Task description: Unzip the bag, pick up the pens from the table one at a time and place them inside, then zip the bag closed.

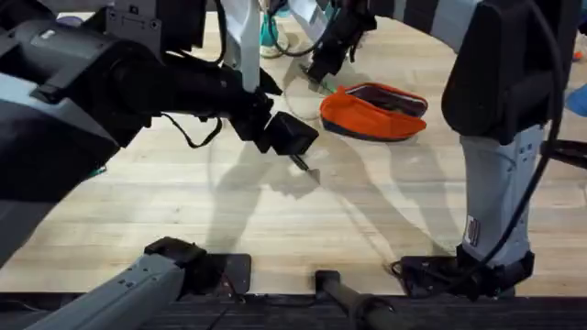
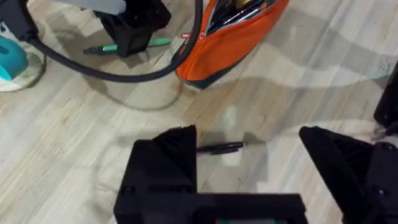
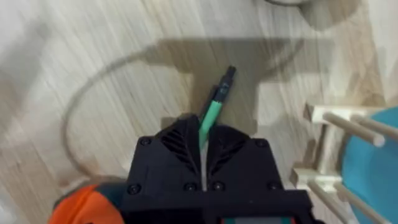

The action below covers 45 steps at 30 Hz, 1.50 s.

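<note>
1. Lying around the middle of the table [image 1: 183, 211], the orange bag [image 1: 376, 112] has its zipper already open, and its dark lining shows.
2. The right gripper [image 3: 204, 140] is beside the bag, on its far side, with its fingers clamped together on the green pen [image 3: 214, 109]. The dark tip of the pen sticks out beyond the fingers.
3. The left gripper [image 2: 249, 152] hangs over the middle of the table with its fingers wide apart. The black pen [image 2: 221, 147] lies flat on the wood between them, not yet touched.
4. Risk for the right arm: the pen sticks out on both sides of the fingers, so it may swing or slip on its way to the bag, and its tip may catch on the zipper edge.
5. Risk for the left arm: the black pen is thin and low, so the fingers may close above it or roll it away.
6. Both arms work close to the bag, so they could bump together or push it.
</note>
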Each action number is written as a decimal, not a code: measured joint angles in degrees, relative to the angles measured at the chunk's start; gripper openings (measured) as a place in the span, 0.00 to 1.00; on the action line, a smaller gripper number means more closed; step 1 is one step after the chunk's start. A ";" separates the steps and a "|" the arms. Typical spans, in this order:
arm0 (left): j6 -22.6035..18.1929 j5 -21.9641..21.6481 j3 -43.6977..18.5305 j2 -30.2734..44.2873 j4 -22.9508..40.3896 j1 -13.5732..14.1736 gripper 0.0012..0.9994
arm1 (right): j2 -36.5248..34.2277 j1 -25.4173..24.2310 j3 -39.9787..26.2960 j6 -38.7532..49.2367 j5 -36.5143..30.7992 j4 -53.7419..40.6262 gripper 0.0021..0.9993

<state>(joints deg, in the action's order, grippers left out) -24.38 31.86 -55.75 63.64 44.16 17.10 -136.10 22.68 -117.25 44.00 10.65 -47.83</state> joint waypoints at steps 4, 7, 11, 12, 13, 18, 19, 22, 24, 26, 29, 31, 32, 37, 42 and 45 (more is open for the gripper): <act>0.00 0.00 0.00 0.00 0.00 0.00 1.00 | 1.06 -0.44 0.17 0.69 -1.04 -0.29 0.03; 0.00 0.00 0.00 0.00 0.00 0.00 0.99 | 2.56 -0.75 0.22 1.01 -1.46 -0.29 0.03; 0.00 0.00 0.00 0.00 0.00 0.00 1.00 | 4.93 -0.86 0.22 1.06 -1.70 -0.29 0.03; 0.00 0.00 0.00 0.00 0.00 0.00 1.00 | 5.49 -0.86 0.22 1.06 -1.70 -0.29 0.03; 0.00 0.00 0.00 0.00 -0.02 0.00 0.99 | 6.02 -0.86 0.22 1.06 -1.70 -0.29 0.03; -0.01 0.00 0.00 0.00 0.00 0.00 0.99 | 7.65 -0.86 0.22 1.52 -1.72 -0.29 0.03; 0.00 0.00 0.00 0.00 0.00 0.00 1.00 | 7.88 -0.86 0.22 1.64 -1.72 -0.29 0.03; 0.00 0.00 0.00 0.00 0.00 0.00 1.00 | 8.68 -0.86 0.22 1.84 -1.74 -0.38 0.03; 0.00 0.00 0.00 0.00 -0.01 0.00 1.00 | 9.57 -0.86 0.31 1.91 -1.84 -0.56 0.03; 0.00 0.00 0.00 0.00 0.00 0.00 1.00 | 10.73 -0.94 0.33 1.91 -1.87 -0.66 0.03; 0.00 0.00 0.00 0.00 -0.02 0.00 0.99 | 12.52 -1.07 0.33 2.04 -1.90 -0.68 0.03; 0.00 0.00 0.00 0.00 0.00 0.00 1.00 | 13.84 -1.24 0.32 2.13 -1.90 -0.88 0.03; 0.00 0.00 0.00 0.00 0.00 0.00 1.00 | 14.52 -1.33 0.32 2.15 -1.90 -1.24 0.03; 0.00 0.00 0.00 0.00 0.00 0.00 1.00 | 17.95 -1.72 0.33 3.13 -1.89 -5.86 0.03; 0.00 0.00 0.00 0.00 0.00 0.00 0.99 | 22.26 -1.86 0.35 6.14 -1.90 -11.09 0.03; 0.00 0.00 0.00 0.00 0.00 0.00 0.99 | 25.16 -1.86 0.37 7.18 -1.87 -12.01 0.03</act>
<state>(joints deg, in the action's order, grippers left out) -24.38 31.86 -55.75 63.64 44.16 17.10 -110.94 20.82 -116.88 51.19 8.78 -59.84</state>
